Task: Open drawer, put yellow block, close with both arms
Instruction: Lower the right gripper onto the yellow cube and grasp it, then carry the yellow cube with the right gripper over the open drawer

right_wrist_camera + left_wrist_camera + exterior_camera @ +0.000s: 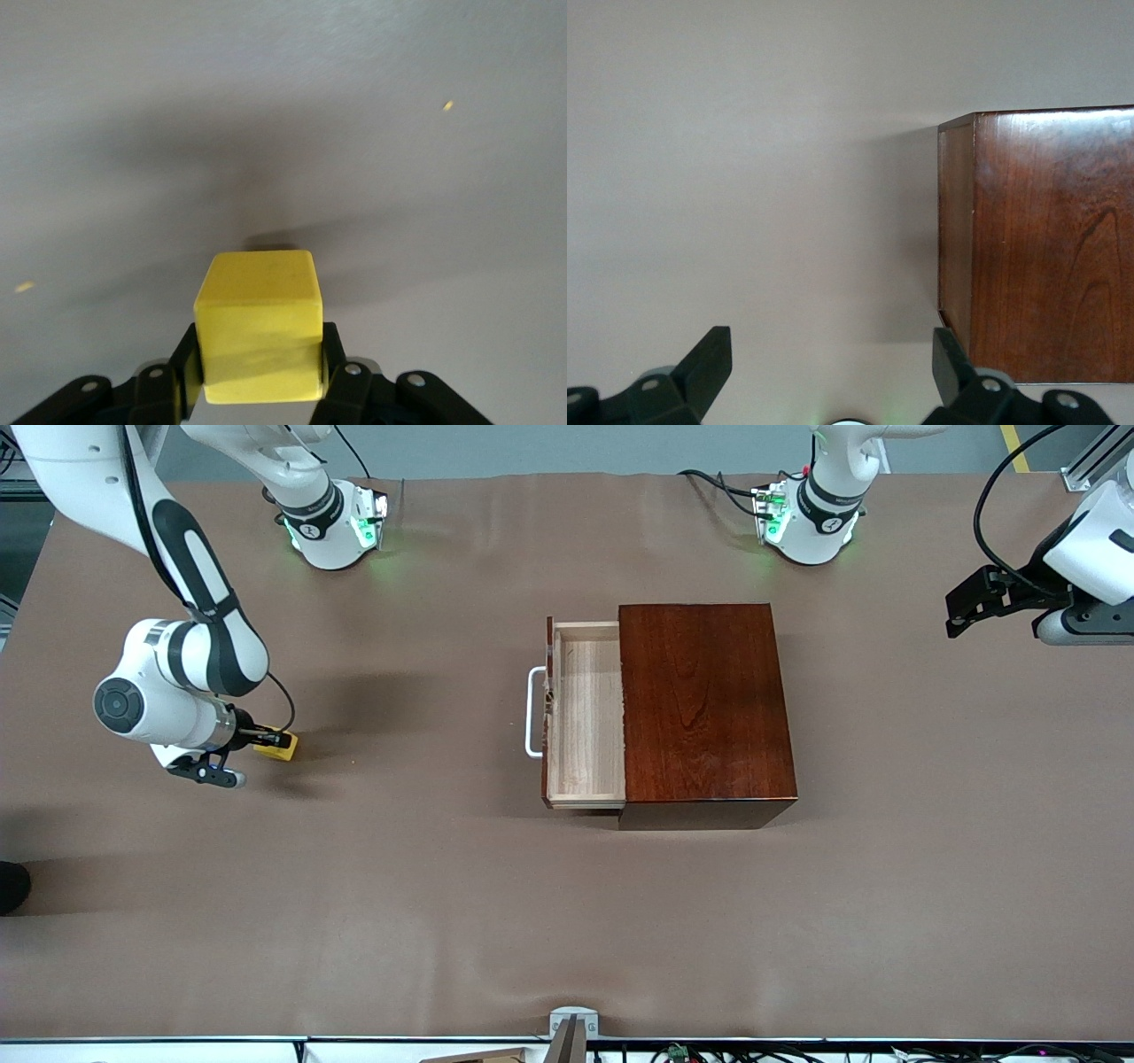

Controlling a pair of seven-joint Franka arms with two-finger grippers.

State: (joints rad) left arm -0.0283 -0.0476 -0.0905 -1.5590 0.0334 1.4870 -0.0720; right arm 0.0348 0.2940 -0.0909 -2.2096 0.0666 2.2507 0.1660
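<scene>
The yellow block (282, 747) is at the right arm's end of the table, far from the box. My right gripper (270, 738) is shut on it, low at the table surface. In the right wrist view the block (257, 332) sits between the two black fingers (182, 367) of the gripper (259, 372). The drawer (585, 708) is pulled out of the dark mahogany box (704, 708) and is empty; its white handle (533, 713) points toward the right arm's end. My left gripper (959, 613) is open and empty, in the air past the box at the left arm's end. In the left wrist view, this gripper (833, 359) has the box (1050, 248) beside it.
Brown cloth covers the table (443, 903). The two green-lit arm bases (337, 527) stand along the table edge farthest from the front camera. A small metal bracket (571, 1027) sits at the edge nearest the front camera.
</scene>
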